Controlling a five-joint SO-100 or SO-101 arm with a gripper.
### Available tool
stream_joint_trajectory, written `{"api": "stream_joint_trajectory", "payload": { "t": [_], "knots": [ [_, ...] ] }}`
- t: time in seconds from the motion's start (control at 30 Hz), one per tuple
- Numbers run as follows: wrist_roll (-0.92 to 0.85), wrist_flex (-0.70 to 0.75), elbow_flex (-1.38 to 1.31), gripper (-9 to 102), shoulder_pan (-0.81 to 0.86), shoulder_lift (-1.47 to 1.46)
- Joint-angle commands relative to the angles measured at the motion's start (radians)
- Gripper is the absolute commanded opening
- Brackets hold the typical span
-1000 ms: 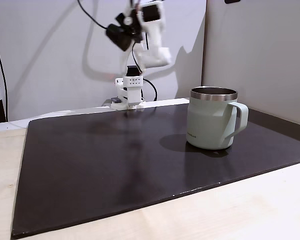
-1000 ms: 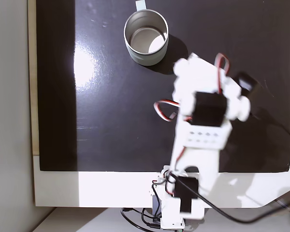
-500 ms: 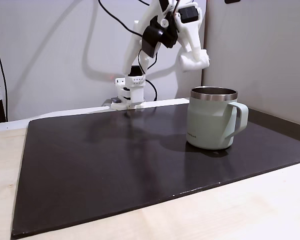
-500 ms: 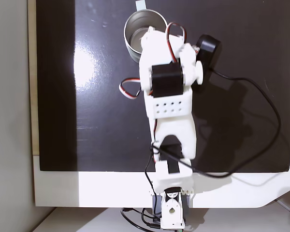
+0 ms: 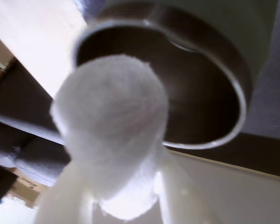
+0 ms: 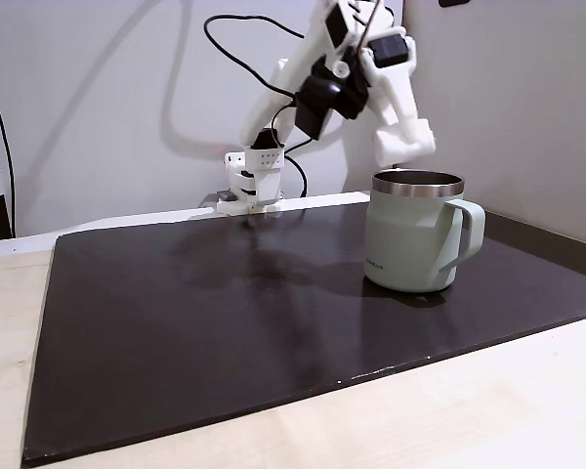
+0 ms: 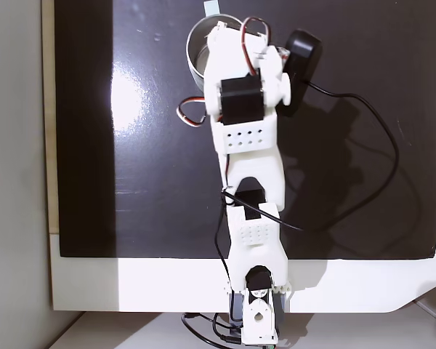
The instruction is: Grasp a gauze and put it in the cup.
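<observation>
1. Pincer (image 5: 126, 186) closed on gauze (image 5: 109, 135), low centre of the wrist view.
2. Poised over cup (image 6: 415, 234), right of centre; seemingly near its rim.
3. Released off-centre, could bounce off the steel rim.

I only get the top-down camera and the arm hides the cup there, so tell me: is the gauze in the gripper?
Observer: Yes. In the wrist view the gauze sits clamped between the white fingers, with the cup's open mouth right behind it.
Operator: Is the gripper inside the cup yet?
Observer: No. In the side fixed view the gripper hangs just above the cup, over its steel rim, not inside.
Operator: Is the cup upright?
Observer: Yes, upright on the dark mat, with its handle to the right in that side view.
</observation>
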Motion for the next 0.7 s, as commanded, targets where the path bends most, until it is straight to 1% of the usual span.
{"api": "stream_joint_trajectory", "payload": {
  "t": [0.0, 0.23, 0.37, 0.47, 0.53, 0.57, 0.6, 0.67],
  "knots": [
    [0.006, -0.021, -0.058, 0, -0.025, 0.012],
    [0.000, -0.011, -0.064, 0, -0.054, -0.002],
    [-0.014, -0.003, -0.060, 3, -0.057, -0.002],
    [-0.025, 0.011, -0.058, 13, -0.055, 0.000],
    [-0.038, 0.021, -0.040, 25, -0.057, 0.006],
    [-0.043, 0.025, -0.029, 28, -0.058, 0.009],
    [-0.043, 0.025, -0.023, 32, -0.058, 0.012],
    [-0.041, 0.025, -0.023, 35, -0.058, 0.017]
  ]
}}
